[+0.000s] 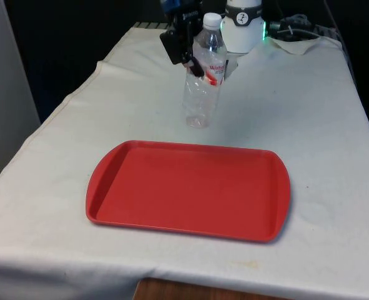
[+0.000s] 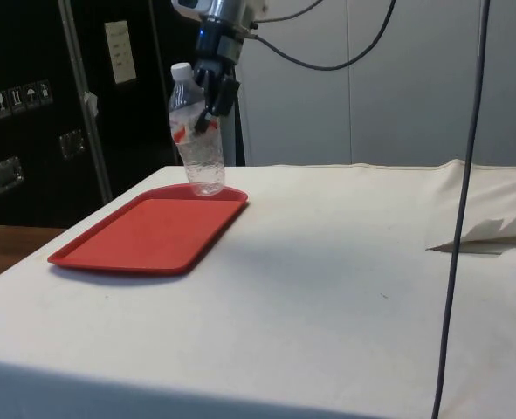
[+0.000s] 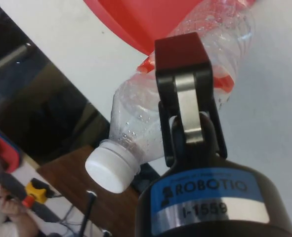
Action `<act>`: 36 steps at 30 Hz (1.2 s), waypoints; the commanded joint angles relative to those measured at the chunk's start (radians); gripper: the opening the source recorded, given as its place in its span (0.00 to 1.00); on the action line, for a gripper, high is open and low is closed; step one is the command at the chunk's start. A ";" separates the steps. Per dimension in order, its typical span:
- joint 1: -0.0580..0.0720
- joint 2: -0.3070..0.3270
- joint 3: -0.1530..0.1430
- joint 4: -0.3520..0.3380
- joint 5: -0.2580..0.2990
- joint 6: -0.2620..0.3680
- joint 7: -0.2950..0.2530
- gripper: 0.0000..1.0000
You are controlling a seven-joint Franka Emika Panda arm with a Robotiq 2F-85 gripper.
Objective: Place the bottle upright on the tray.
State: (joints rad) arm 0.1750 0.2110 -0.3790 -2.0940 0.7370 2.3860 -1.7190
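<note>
— Fingers (image 1: 195, 64)?
— Clamped on the clear bottle (image 1: 204, 81), white cap up, slightly tilted.
— And against the red tray (image 1: 187, 189)?
— Hanging in the air, just beyond its far edge, above the bench (image 1: 321, 144).

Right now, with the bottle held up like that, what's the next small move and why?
Probably carry the bottle toward the tray's middle, then lower it. The gripper is shut on it near the label, roughly upright and off the cloth. In the front view it hangs beyond the tray's far edge, not yet over it.
</note>
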 commanded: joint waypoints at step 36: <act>-0.023 0.219 -0.025 0.237 0.227 -0.077 -0.051 0.34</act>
State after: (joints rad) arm 0.1520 0.4300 -0.4040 -1.8570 0.9640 2.3090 -1.7700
